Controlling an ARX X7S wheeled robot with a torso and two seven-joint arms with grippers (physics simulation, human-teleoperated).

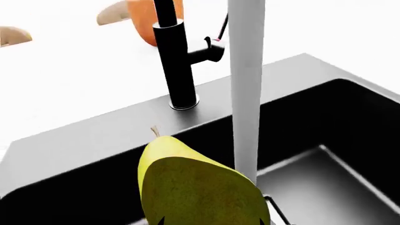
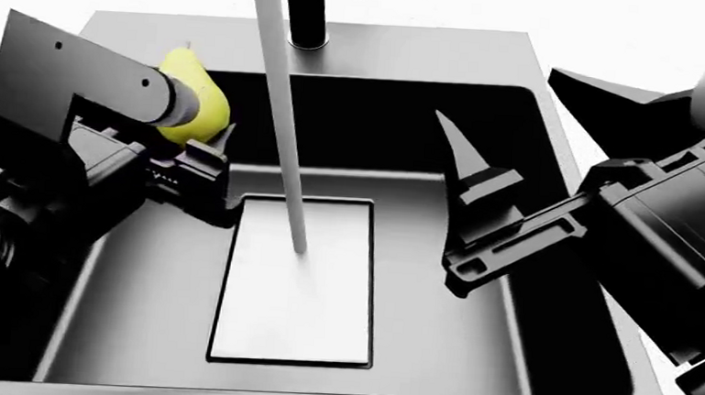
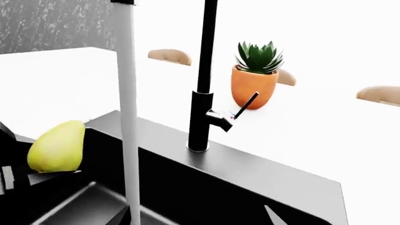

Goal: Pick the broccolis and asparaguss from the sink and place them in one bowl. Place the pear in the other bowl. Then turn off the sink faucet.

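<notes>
My left gripper (image 1: 211, 221) is shut on the yellow-green pear (image 1: 200, 185) and holds it above the sink's back left corner. From the head camera the pear (image 2: 200, 96) shows over the black sink (image 2: 505, 106) rim. Water runs in a white stream (image 2: 280, 129) from the tall black faucet (image 2: 309, 11) onto the sink floor. Its side lever (image 3: 245, 105) is tilted up. My right gripper (image 3: 194, 219) hangs open and empty over the sink's right half, with one of its fingers (image 2: 463, 154) pointing toward the back wall. The broccolis, asparaguss and both bowls are out of view.
A pale rectangular panel (image 2: 296, 286) lies in the sink floor under the stream. Behind the faucet stands an orange potted plant (image 3: 257, 75) on the white counter (image 3: 325, 131). Beige rounded shapes (image 3: 170, 56) show at the counter's far edge.
</notes>
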